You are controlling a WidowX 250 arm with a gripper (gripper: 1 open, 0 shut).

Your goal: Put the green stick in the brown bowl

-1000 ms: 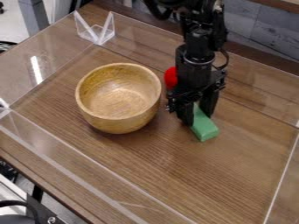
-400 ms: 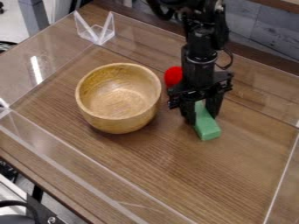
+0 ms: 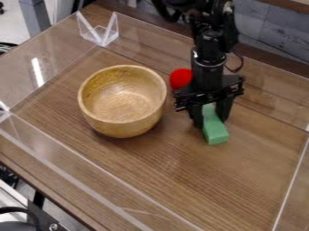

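The green stick [image 3: 216,131] lies flat on the wooden table, just right of the brown bowl [image 3: 121,123], which has nothing in it. My gripper [image 3: 210,112] points straight down over the stick's far end. Its two black fingers stand low on either side of the stick, closed on it, and the stick still rests on the table. The stick's far end is partly hidden behind the fingers.
A red strawberry-like toy [image 3: 180,78] sits just behind the gripper, between it and the bowl. A clear plastic stand [image 3: 99,32] is at the back left. Low transparent walls [image 3: 36,144] ring the table.
The gripper has rolled about its vertical axis while staying over the stick's far end. The stick has turned with the gripper; the bowl has not moved.
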